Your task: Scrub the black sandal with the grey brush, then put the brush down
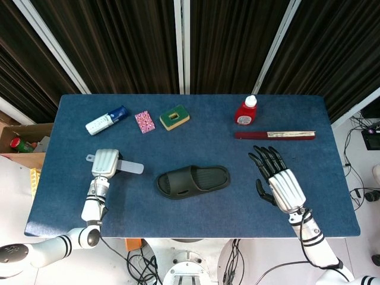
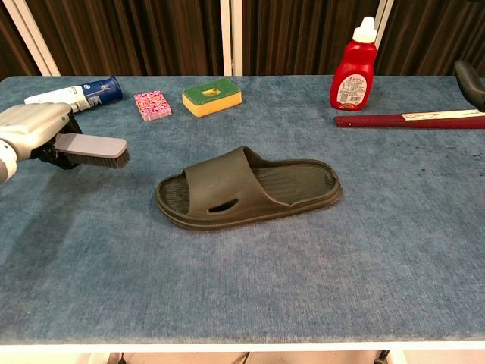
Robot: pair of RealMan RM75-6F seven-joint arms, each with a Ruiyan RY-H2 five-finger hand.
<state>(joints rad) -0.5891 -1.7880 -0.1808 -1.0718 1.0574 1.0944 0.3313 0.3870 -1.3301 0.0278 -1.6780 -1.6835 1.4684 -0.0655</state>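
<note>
The black sandal (image 1: pixel 192 181) (image 2: pixel 247 187) lies flat at the middle of the blue table, toe end to the left. My left hand (image 1: pixel 105 162) (image 2: pixel 32 130) grips the grey brush (image 1: pixel 130 167) (image 2: pixel 94 148) well left of the sandal, bristles down, low over the cloth. Whether the bristles touch the table I cannot tell. My right hand (image 1: pixel 280 180) hovers to the right of the sandal, fingers spread, holding nothing. In the chest view only a dark fingertip (image 2: pixel 470 78) shows at the right edge.
Along the back stand a red bottle (image 1: pixel 245 111) (image 2: pixel 353 68), a dark red flat stick (image 1: pixel 274 135) (image 2: pixel 409 118), a yellow-green sponge (image 1: pixel 174 117) (image 2: pixel 211 96), a pink packet (image 1: pixel 144 121) (image 2: pixel 152 105) and a white-blue tube (image 1: pixel 107 120) (image 2: pixel 74 92).
</note>
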